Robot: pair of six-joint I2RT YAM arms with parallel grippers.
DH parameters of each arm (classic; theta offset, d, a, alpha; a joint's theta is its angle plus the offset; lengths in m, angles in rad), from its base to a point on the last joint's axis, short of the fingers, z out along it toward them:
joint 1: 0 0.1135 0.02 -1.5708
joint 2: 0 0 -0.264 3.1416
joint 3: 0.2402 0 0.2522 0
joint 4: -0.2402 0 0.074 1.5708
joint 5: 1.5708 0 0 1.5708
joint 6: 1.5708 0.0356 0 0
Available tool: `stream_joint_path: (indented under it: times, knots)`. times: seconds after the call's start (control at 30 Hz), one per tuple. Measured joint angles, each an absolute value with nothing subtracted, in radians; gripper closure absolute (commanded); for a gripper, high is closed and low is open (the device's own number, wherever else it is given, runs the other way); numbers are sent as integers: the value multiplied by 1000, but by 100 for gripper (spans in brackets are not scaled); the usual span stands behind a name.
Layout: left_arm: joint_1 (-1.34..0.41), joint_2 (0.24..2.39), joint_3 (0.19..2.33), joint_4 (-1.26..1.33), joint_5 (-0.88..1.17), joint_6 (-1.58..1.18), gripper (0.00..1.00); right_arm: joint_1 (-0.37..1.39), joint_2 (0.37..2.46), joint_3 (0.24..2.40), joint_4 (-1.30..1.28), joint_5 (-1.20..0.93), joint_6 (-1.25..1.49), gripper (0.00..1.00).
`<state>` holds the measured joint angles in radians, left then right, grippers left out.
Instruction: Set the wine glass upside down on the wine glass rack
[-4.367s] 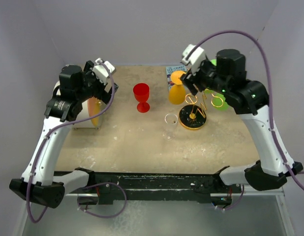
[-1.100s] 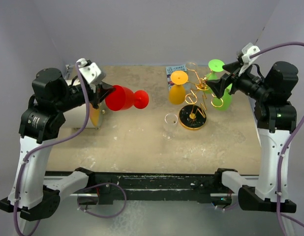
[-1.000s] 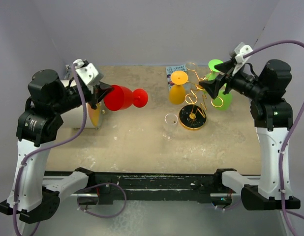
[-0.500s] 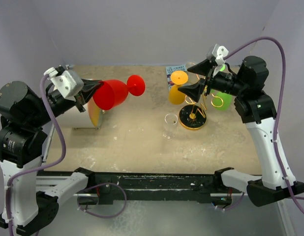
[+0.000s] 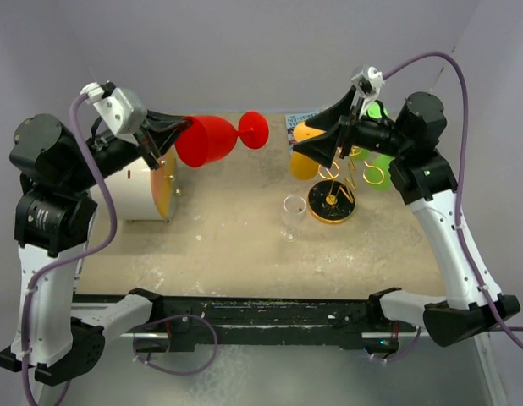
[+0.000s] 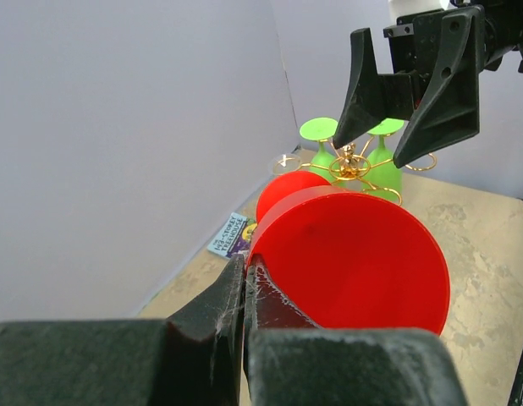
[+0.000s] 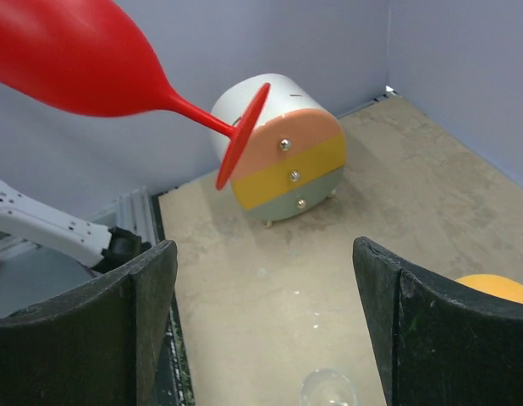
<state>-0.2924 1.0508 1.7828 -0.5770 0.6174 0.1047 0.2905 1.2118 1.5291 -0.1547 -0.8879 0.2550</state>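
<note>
Red wine glass (image 5: 209,140) | left pincer (image 5: 178,134) pinches rim | rack (image 5: 332,205) (partly masked)

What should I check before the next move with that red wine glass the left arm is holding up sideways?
1. Hold: left gripper shut on the rim of the red wine glass, ok.
2. Receiver: right gripper faces the glass foot, jaws wide apart, ok.
3. Foot inside that gap: it lies ahead of the gap, not ok.
4. Free loop on the wine glass rack: a front loop looks bare, ok.
5. Path past the clear glass standing beside the rack base: cannot tell.
</note>
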Motion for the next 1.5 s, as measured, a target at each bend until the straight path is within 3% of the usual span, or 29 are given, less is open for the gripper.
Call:
stream_joint_path:
  times: [0.47,1.03,1.3,1.43,1.5]
  knots:
    - [-270,1132,1780,-525,637,44,100,415,1369,1574,-88,-795,494,28]
    - [-270,1150,1755,-495,652,49,100,451,1424,1613,-88,-781,582,69]
    - [-269,1159,1747,-483,657,49,100,451,1459,1615,-83,-775,610,83]
    - [-269,1159,1734,-479,662,49,100,451,1473,1618,-86,-768,614,100]
    - [-269,1159,1729,-477,666,49,100,451,1477,1618,-88,-751,617,100]
